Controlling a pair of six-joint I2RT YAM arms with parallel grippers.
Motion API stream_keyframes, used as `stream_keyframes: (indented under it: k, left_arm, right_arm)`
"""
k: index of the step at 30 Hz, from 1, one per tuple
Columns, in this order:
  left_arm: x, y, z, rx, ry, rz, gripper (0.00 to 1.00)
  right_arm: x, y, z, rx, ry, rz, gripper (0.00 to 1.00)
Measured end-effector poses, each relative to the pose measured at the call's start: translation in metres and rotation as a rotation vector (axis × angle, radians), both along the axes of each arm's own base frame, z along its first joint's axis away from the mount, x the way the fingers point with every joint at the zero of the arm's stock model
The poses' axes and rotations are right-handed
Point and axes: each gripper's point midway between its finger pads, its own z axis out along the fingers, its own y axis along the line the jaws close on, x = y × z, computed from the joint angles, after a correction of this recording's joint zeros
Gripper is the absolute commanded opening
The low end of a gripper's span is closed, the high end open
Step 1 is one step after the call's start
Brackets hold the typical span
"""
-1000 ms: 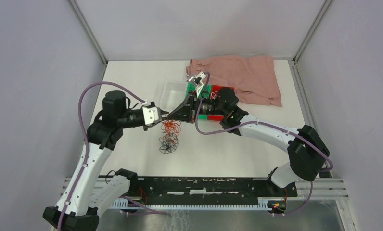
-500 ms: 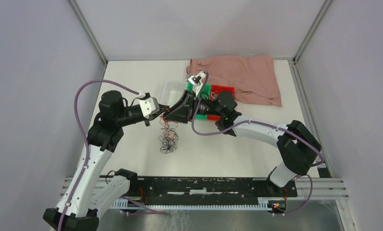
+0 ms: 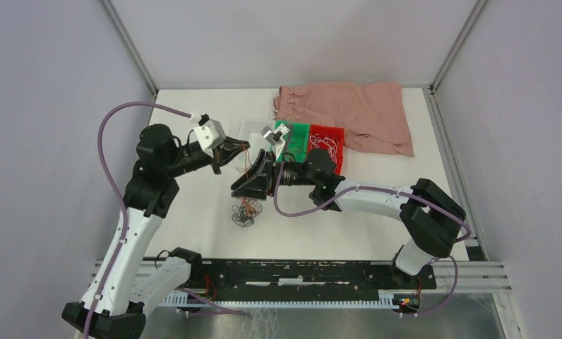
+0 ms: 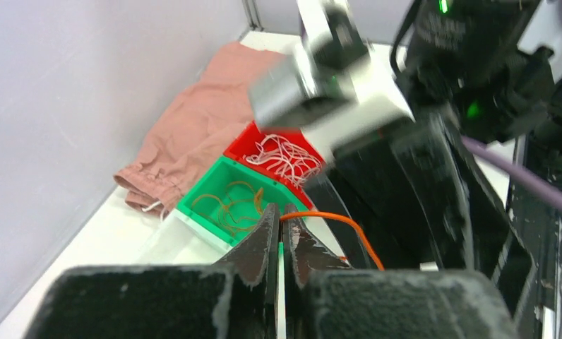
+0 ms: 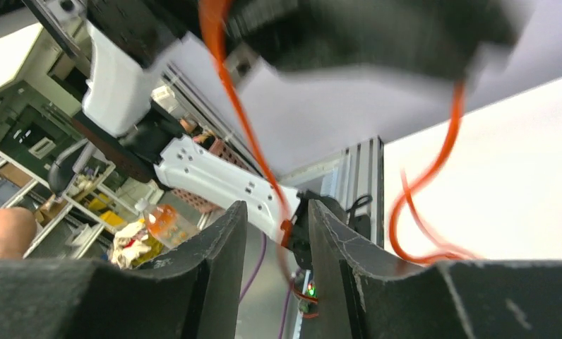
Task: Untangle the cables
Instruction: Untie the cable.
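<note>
A tangle of black and orange-brown cables lies on the white table. My left gripper is raised behind it and is shut on one orange cable, pinched at the fingertips. That cable hangs down in front of my right gripper and loops in the air at the right. My right gripper is open, just above and behind the tangle; the strand passes beyond the gap without being gripped.
A green bin holds orange-brown cables. A red bin holds white cables. A clear container stands left of them. A pink cloth lies at the back right.
My left gripper has risen and pulled back with the orange cable. My right gripper has swung forward and left, down toward the tangle. The tangle has settled nearer the front.
</note>
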Motion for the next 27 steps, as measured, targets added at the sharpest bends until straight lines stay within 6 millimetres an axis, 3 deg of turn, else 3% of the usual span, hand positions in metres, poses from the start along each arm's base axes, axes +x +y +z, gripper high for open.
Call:
stream_keyframes:
  k: [6, 15, 27]
  left_arm:
    - [0.007, 0.000, 0.035, -0.047, -0.045, 0.024, 0.03]
    - [0.009, 0.002, 0.085, -0.084, -0.156, 0.046, 0.03]
    - [0.015, 0.013, 0.165, -0.118, -0.349, 0.121, 0.03]
  right_arm:
    - [-0.017, 0.007, -0.050, -0.127, -0.005, 0.002, 0.43]
    - [-0.005, -0.010, -0.146, -0.389, 0.030, -0.118, 0.39]
    - [0.028, -0.023, -0.204, -0.529, 0.027, -0.328, 0.43]
